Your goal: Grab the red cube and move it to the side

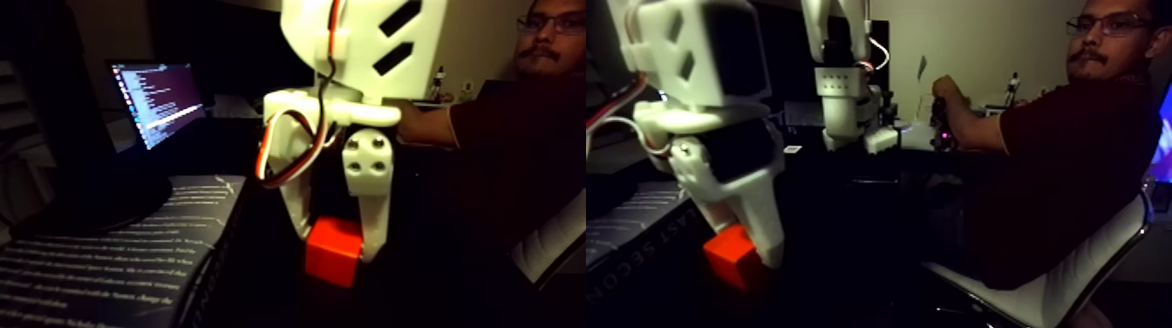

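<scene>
- The person sitting at about 2 o'clock of the arm in the fixed view is the biggest thing I see, one hand on what looks like a second arm on the far bench; I keep clear of them.
- A book with printed text lies at 8 o'clock of the end effector, and a lit laptop screen stands at 10 o'clock.
- My end effector hangs pointing down, its white fingers narrowed around the red cube, one at each flank; I judge it gripped.
- The red cube sits at 6 o'clock of the wrist, low between the fingertips. Whether it touches the dark bench I cannot tell.
- Handling, as I judge it: light, rigid, not fragile, with smooth faces that could slip. Flat opposite sides are the right hold, fingers square and centred, since a corner grip would let it twist out.
</scene>
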Robot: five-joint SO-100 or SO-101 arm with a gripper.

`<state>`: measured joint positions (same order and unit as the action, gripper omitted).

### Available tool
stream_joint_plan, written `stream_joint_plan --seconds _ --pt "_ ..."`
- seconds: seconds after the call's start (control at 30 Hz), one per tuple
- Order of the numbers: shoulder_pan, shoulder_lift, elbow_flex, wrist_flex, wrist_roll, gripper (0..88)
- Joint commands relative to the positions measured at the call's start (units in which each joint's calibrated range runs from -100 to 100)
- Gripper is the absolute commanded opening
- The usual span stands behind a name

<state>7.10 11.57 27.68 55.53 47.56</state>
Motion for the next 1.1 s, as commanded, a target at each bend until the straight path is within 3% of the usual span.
stream_joint_plan --seconds 0.0,0.57,0.97,1.07 --pt "-1.3 -0.3 -0.1 1.0 -0.2 20.2" --pt "-1.9 -0.2 -0.3 4.0 -0.2 14.7" --pt "-1.8 -0.4 -0.7 3.4 -0.3 19.7" --pt "-1.7 -0.6 -0.4 -0.5 -2.9 24.3"
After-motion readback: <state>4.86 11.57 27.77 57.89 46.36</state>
